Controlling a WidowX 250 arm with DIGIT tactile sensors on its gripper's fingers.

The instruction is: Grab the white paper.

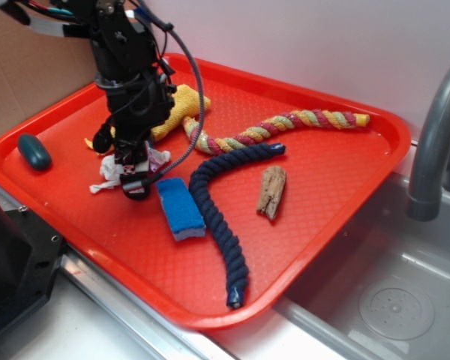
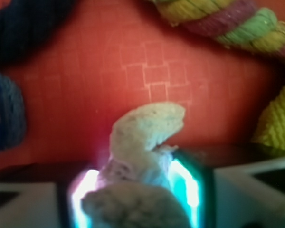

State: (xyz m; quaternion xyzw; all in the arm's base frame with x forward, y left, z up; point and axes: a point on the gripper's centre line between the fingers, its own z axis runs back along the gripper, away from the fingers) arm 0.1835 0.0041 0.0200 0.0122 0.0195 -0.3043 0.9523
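Note:
The white paper [image 1: 105,174] is a crumpled wad on the red tray [image 1: 345,187], at its left side. My gripper [image 1: 135,178] is down on it, and the paper sticks out to the left of the fingers. In the wrist view the paper [image 2: 145,128] fills the gap between the two fingers [image 2: 190,183], which press on it from both sides; my gripper [image 2: 137,190] is shut on it. Part of the wad bulges toward the camera and hides the fingertips.
A blue sponge [image 1: 181,208] lies just right of the gripper. A dark blue rope [image 1: 217,217], a striped rope [image 1: 285,126], a yellow cloth [image 1: 181,109], a wood piece [image 1: 271,191] and a teal object [image 1: 34,151] lie on the tray. A sink and faucet [image 1: 435,135] are at the right.

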